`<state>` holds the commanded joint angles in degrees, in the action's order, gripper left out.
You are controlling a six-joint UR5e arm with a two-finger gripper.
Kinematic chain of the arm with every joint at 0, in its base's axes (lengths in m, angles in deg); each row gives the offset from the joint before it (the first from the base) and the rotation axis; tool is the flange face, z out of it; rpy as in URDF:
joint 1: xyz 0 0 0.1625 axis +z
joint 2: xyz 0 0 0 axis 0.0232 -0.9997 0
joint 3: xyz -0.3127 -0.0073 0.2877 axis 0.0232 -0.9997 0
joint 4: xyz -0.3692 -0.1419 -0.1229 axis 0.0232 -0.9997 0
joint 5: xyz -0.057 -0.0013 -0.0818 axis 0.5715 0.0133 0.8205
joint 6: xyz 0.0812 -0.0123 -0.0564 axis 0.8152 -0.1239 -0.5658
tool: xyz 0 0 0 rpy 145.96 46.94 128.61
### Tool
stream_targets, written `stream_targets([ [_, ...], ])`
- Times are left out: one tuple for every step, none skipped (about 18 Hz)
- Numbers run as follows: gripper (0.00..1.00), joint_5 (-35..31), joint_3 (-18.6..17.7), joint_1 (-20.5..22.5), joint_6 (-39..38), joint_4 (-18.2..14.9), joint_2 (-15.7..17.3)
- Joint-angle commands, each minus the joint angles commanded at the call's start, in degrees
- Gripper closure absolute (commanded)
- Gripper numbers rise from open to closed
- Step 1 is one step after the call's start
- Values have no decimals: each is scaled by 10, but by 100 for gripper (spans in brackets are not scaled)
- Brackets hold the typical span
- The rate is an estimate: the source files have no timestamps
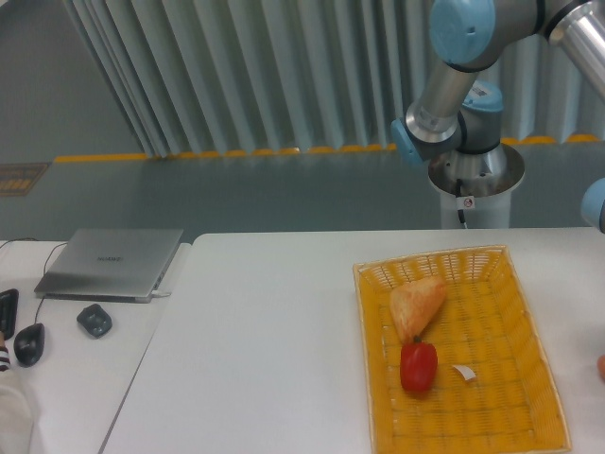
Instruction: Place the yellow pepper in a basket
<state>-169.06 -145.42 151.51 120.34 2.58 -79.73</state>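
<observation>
Corrugated grey wall behind, white tabletop (274, 331) in front. Basket (541, 378) sits on it at the right side; all places below are relative to the basket. Inside it: tan bread piece (416, 305) near the far-left corner, red pepper (419, 366) just in front of the bread, small white scrap (462, 373) beside the pepper. Robot arm (454, 85) rises behind the basket's far edge; pincer out of frame, state cannot be told. Yellow pepper not visible anywhere; only an orange sliver (601, 367) at the frame edge, right of the basket, identity unclear. Well left of the basket: laptop (112, 262), mouse (28, 343).

Risks, as judgement: target out of view, so the grasp can't be checked; wrong pick of the red pepper; a drop onto bread or pepper could roll the glossy fruit over the low rim.
</observation>
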Motion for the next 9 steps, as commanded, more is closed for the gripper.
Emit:
stream_targets([
  [23, 0, 0, 0, 0, 1, 0],
  [36, 0, 0, 0, 0, 1, 0],
  [48, 0, 0, 0, 0, 1, 0],
  [53, 0, 0, 0, 3, 1, 0],
  [64, 0, 1, 0, 3, 1, 1],
  [65, 0, 2, 0, 3, 1, 3],
  [66, 0, 4, 1, 4, 0, 7],
  [66, 2, 7, 2, 4, -1, 17],
  [66, 3, 6, 4, 4, -3, 26],
])
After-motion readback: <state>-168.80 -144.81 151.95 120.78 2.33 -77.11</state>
